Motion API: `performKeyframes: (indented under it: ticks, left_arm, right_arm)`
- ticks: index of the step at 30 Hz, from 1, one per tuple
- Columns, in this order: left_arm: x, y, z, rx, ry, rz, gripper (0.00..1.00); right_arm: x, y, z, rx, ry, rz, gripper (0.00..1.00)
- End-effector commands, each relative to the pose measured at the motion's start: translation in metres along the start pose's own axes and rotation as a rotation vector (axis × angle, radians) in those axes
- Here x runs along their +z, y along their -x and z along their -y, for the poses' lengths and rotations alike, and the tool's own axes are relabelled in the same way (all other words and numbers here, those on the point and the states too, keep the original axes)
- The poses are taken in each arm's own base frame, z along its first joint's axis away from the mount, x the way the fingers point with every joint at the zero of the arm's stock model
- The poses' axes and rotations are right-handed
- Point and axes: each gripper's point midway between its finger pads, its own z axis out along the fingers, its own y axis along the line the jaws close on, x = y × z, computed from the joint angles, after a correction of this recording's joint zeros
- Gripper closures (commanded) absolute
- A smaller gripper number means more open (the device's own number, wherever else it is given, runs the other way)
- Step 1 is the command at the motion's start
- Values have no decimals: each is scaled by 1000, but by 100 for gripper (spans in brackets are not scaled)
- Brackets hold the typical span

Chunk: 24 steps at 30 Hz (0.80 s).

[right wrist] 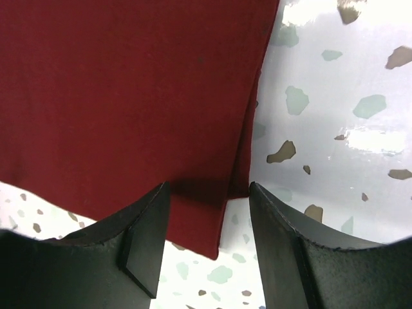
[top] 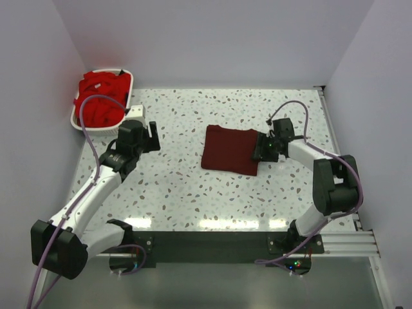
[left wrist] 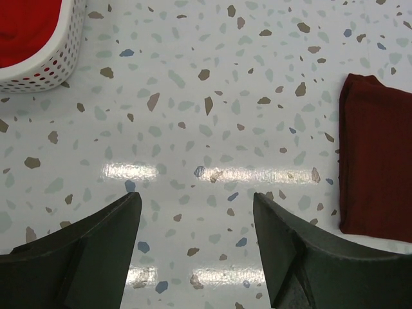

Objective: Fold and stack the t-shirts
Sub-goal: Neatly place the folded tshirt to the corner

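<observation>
A dark maroon t-shirt (top: 230, 149) lies folded into a flat rectangle at the table's middle right; it also shows in the right wrist view (right wrist: 129, 96) and at the right edge of the left wrist view (left wrist: 380, 167). Bright red t-shirts (top: 98, 96) are heaped in the white basket (top: 78, 121) at the back left. My right gripper (top: 262, 149) is open, its jaws standing either side of the maroon shirt's corner (right wrist: 207, 215). My left gripper (top: 152, 137) is open and empty over bare table (left wrist: 196, 212), between the basket and the maroon shirt.
The white slotted basket (left wrist: 55, 61) stands against the left wall at the table's back corner. White walls enclose the table on the left, back and right. A dark rail runs along the near edge by the arm bases.
</observation>
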Motion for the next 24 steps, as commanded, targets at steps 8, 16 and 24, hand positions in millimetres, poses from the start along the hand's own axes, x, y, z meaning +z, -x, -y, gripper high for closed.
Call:
performKeyframes:
  ticks: [8, 16, 24]
  left_arm:
    - [4, 0, 1, 16, -12, -2, 25]
    - [10, -6, 5, 26, -25, -32, 25]
    - [16, -14, 7, 36, -31, -63, 25]
  right_arm:
    - [19, 6, -14, -57, 65, -28, 54]
    - [29, -9, -30, -158, 117, -120, 93]
    - [47, -41, -96, -270, 213, -167, 100]
